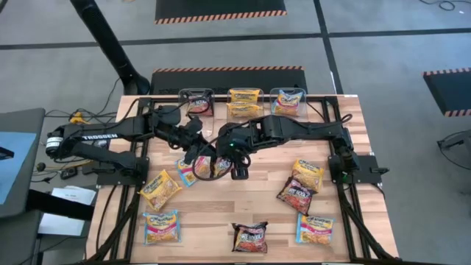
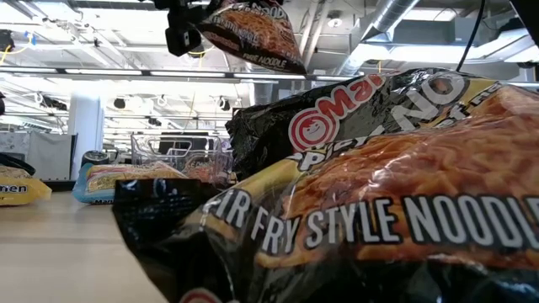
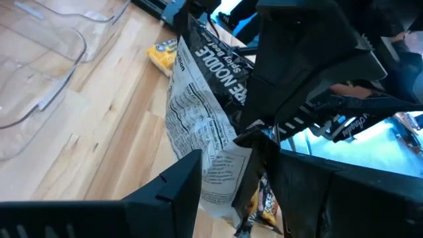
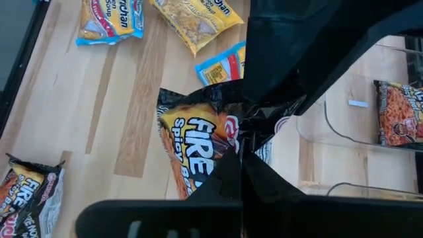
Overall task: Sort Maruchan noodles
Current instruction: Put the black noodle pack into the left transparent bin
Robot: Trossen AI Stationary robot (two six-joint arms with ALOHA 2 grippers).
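A dark red-black Maruchan noodle packet [image 1: 206,168] hangs over the table's middle, where my two arms meet. My right gripper [image 4: 241,165] is shut on it. My left gripper [image 3: 231,192] is open, with one finger on either side of the packet's white printed back [image 3: 208,152]. The low view shows the same packet [image 2: 253,34] high above the tabletop. Several other packets, yellow [image 1: 160,188], blue-pink [image 1: 160,227] and dark [image 1: 250,237], lie flat on the wood. My right gripper pinches the dark packet's crumpled upper edge [image 4: 228,135] between its two shut fingers, slanting down from the table's right side. The packet hangs below the fingers, clear of the table. My left gripper: I cannot tell whether its fingers touch the packet between them.
Three clear tubs stand along the far edge: one with a dark packet [image 1: 197,101], one with yellow packets [image 1: 244,101], one with a blue-yellow packet [image 1: 288,101]. More packets lie at the right [image 1: 307,173], [image 1: 296,193], [image 1: 315,228]. A dark packet [image 2: 379,194] fills the low view's foreground.
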